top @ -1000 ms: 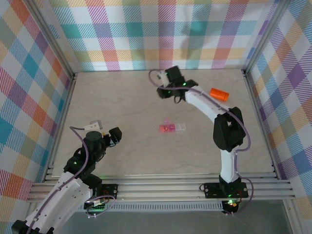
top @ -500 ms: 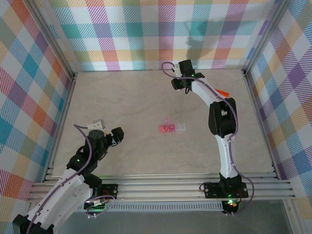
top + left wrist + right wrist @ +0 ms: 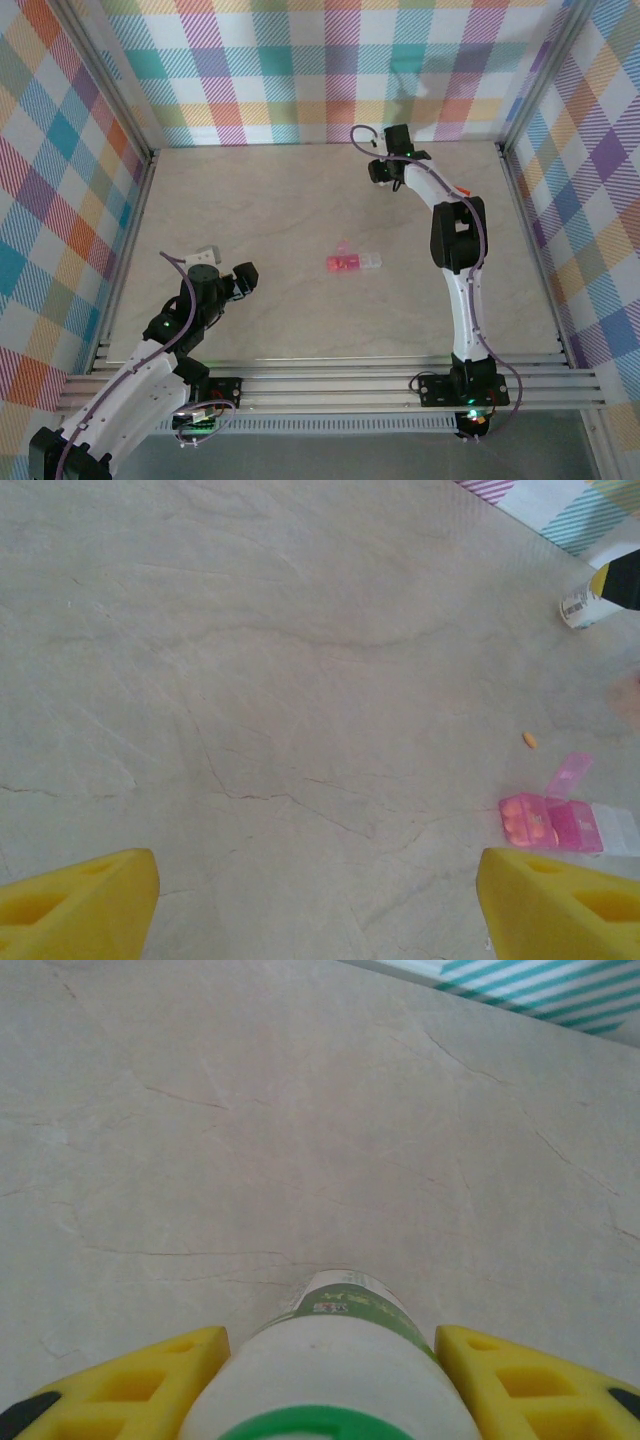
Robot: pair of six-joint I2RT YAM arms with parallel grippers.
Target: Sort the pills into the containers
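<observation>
My right gripper (image 3: 330, 1348) is shut on a white bottle (image 3: 340, 1370) with a green cap and a green label, held just above the table. In the top view this gripper (image 3: 384, 168) is far back near the rear wall. A pink see-through pill box (image 3: 352, 263) lies mid-table with one lid flipped up. Orange pills sit in its left cell (image 3: 528, 819), and one loose orange pill (image 3: 529, 739) lies just beyond it. Beside the right forearm peeks a sliver of the orange vial (image 3: 463, 190). My left gripper (image 3: 240, 279) stands open and empty at the near left (image 3: 315, 905).
Plaid walls close in the table on three sides, and a metal rail (image 3: 330, 380) runs along the near edge. The right arm (image 3: 455, 240) stretches from the near right to the back. The held bottle (image 3: 585, 605) is at the top right of the left wrist view.
The right gripper has swung right along the back wall with the bottle, and its arm now covers most of the orange vial. The left arm has shifted slightly rightward.
</observation>
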